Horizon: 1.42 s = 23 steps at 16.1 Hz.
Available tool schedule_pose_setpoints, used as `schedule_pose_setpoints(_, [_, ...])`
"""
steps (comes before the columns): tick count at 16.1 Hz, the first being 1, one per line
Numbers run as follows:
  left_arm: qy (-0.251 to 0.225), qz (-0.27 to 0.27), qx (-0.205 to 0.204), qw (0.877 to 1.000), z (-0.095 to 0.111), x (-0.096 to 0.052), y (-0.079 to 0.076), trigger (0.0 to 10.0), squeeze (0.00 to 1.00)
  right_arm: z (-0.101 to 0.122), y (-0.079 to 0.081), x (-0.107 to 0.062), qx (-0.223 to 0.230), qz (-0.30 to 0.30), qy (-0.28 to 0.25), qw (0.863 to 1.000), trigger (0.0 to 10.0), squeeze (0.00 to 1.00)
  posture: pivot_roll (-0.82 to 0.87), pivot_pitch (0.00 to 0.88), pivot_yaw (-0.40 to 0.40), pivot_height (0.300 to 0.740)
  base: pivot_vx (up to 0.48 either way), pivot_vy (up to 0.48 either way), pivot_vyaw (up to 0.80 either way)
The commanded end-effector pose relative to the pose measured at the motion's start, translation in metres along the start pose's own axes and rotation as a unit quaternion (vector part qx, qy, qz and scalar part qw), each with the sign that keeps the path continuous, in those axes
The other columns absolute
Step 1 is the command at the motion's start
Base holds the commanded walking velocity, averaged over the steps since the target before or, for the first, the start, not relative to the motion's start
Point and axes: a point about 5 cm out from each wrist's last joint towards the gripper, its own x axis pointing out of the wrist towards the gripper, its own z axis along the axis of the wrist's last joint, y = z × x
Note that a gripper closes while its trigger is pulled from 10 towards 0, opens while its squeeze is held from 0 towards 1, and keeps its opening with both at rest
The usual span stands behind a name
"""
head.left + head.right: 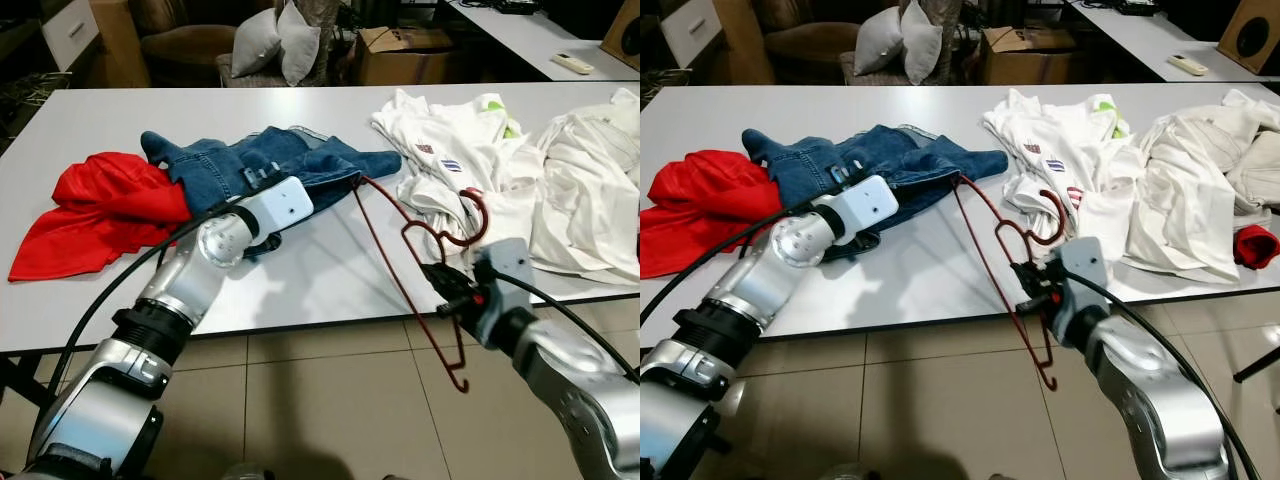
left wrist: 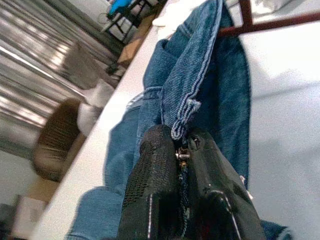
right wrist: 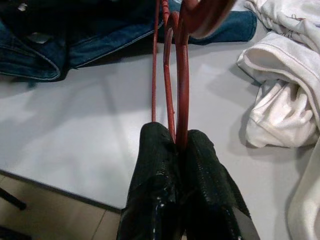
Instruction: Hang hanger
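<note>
Two pincers are at work over the white desk [image 1: 330, 270], one on cloth and one on wire. The left pincer [image 2: 181, 150] has its black fingers pressed together on a hem of the blue jeans [image 1: 250, 165], which lie crumpled on the desk beside a red garment [image 1: 100, 210]; that grip seems meant to pin the denim in place while the other arm works. The right pincer [image 3: 176, 142] is clamped on the red hanger [image 1: 420, 280] near its neck, just below the hook, so the frame can be steered from its stiffest part. The hanger sits tilted — its far end reaches up under the edge of the jeans, its near corner hangs past the desk's front edge over the tiled floor [image 1: 330, 400], and its hook curls beside a heap of white shirts [image 1: 480, 170].

Room is mixed. Between the jeans and the shirts there is a bare strip of desk, and the hanger lies along it, so sliding further under the denim looks unobstructed. To the robot's right the white heap lies close against the hook, and I judge it could snag if the hanger swings that way. The overhanging corner has free air beneath it — helpful for pivoting, though the desk edge may catch the lower bar on a lift.
</note>
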Motion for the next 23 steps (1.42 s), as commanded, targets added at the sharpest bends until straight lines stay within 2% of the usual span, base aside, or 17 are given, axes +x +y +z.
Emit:
schedule_pose_setpoints(1, [-0.014, -0.004, -0.041, 0.999, 0.011, 0.0, 0.018, 0.0, 0.0, 0.006, -0.007, 0.005, -0.013, -0.006, -0.009, 1.0, 10.0, 0.0, -0.01, 0.0, 0.001, 0.74, 0.0, 0.0, 0.0])
schedule_pose_setpoints(2, [-0.029, -0.041, -0.102, 0.993, 0.02, -0.002, 0.028, 0.0, 0.0, 0.012, -0.015, 0.014, -0.02, -0.013, -0.016, 1.0, 10.0, 0.0, -0.01, 0.0, -0.001, 0.74, 0.0, 0.0, 0.0])
schedule_pose_setpoints(3, [-0.047, -0.077, -0.139, 0.986, 0.029, -0.007, 0.045, 0.0, 0.0, 0.025, -0.024, 0.023, -0.034, -0.02, -0.031, 0.999, 10.0, 0.0, 0.0, 0.0, -0.001, 0.74, 0.0, 0.0, 0.0])
schedule_pose_setpoints(4, [-0.052, -0.084, -0.147, 0.984, 0.032, -0.009, 0.051, 0.0, 0.0, 0.031, -0.026, 0.026, -0.038, -0.022, -0.038, 0.998, 10.0, 0.0, 0.0, 0.0, -0.001, 0.74, 0.0, 0.0, 0.0])
schedule_pose_setpoints(5, [-0.072, -0.098, -0.156, 0.98, 0.043, -0.017, 0.075, 0.0, 0.0, 0.051, -0.033, 0.031, -0.053, -0.02, -0.063, 0.996, 10.0, 0.0, 0.01, 0.0, -0.007, 0.74, 0.0, 0.0, 0.0])
schedule_pose_setpoints(6, [-0.082, -0.093, -0.154, 0.98, 0.051, -0.021, 0.09, 0.0, 0.0, 0.063, -0.035, 0.033, -0.061, -0.019, -0.079, 0.995, 10.0, 0.0, 0.01, 0.0, -0.009, 0.74, 0.0, 0.0, 0.0])
schedule_pose_setpoints(7, [-0.128, -0.056, -0.177, 0.974, 0.076, -0.036, 0.136, 0.0, 0.0, 0.096, -0.042, 0.029, -0.068, -0.017, -0.131, 0.989, 10.0, 0.0, 0.03, 0.0, -0.016, 0.74, 0.0, 0.0, 0.0])
schedule_pose_setpoints(8, [-0.143, -0.044, -0.186, 0.971, 0.083, -0.042, 0.149, 0.0, 0.0, 0.105, -0.044, 0.027, -0.068, -0.015, -0.146, 0.987, 10.0, 0.0, 0.03, 0.0, -0.016, 0.74, 0.0, 0.0, 0.0])
schedule_pose_setpoints(9, [-0.173, -0.035, -0.204, 0.963, 0.099, -0.056, 0.172, 0.0, 0.0, 0.117, -0.05, 0.019, -0.065, -0.018, -0.171, 0.983, 10.0, 0.0, 0.03, 0.0, -0.014, 0.74, 0.0, 0.0, 0.0])
schedule_pose_setpoints(11, [-0.17, -0.041, -0.203, 0.963, 0.1, -0.057, 0.172, 0.0, 0.0, 0.111, -0.052, 0.018, -0.064, -0.022, -0.159, 0.985, 10.0, 0.0, 0.03, 0.0, -0.007, 0.74, 0.0, 0.0, 0.0])
schedule_pose_setpoints(12, [-0.138, -0.058, -0.212, 0.966, 0.089, -0.044, 0.151, 0.0, 0.0, 0.083, -0.052, 0.019, -0.065, -0.037, -0.11, 0.991, 10.0, 0.0, 0.03, 0.0, 0.002, 0.74, 0.0, 0.0, 0.0])
schedule_pose_setpoints(14, [-0.116, -0.07, -0.227, 0.964, 0.08, -0.031, 0.13, 0.0, 0.0, 0.067, -0.045, 0.017, -0.055, -0.033, -0.085, 0.994, 10.0, 0.0, 0.03, 0.0, 0.006, 0.74, 0.0, 0.0, 0.0])
schedule_pose_setpoints(16, [-0.124, -0.094, -0.291, 0.944, 0.087, -0.017, 0.104, 0.0, 0.0, 0.051, -0.027, 0.009, -0.028, 0.024, -0.057, 0.998, 10.0, 0.0, 0.02, 0.0, 0.01, 0.74, 0.0, 0.0, 0.0])
schedule_pose_setpoints(17, [-0.129, -0.098, -0.307, 0.938, 0.092, -0.012, 0.097, 0.0, 0.0, 0.046, -0.02, 0.004, -0.002, 0.051, -0.056, 0.997, 10.0, 0.0, 0.02, 0.0, 0.011, 0.74, 0.0, 0.0, 0.0])
schedule_pose_setpoints(20, [-0.148, -0.079, -0.311, 0.935, 0.106, 0.0, 0.087, 0.0, 0.0, 0.03, 0.005, -0.007, 0.038, 0.121, -0.037, 0.991, 10.0, 0.0, 0.01, 0.0, 0.02, 0.74, 0.0, 0.0, 0.0])
schedule_pose_setpoints(23, [-0.165, -0.104, -0.282, 0.939, 0.119, -0.004, 0.084, 0.0, 0.0, 0.029, 0.019, -0.007, 0.068, 0.135, -0.036, 0.988, 10.0, 0.0, 0.01, 0.0, 0.023, 0.74, 0.0, 0.0, 0.0])
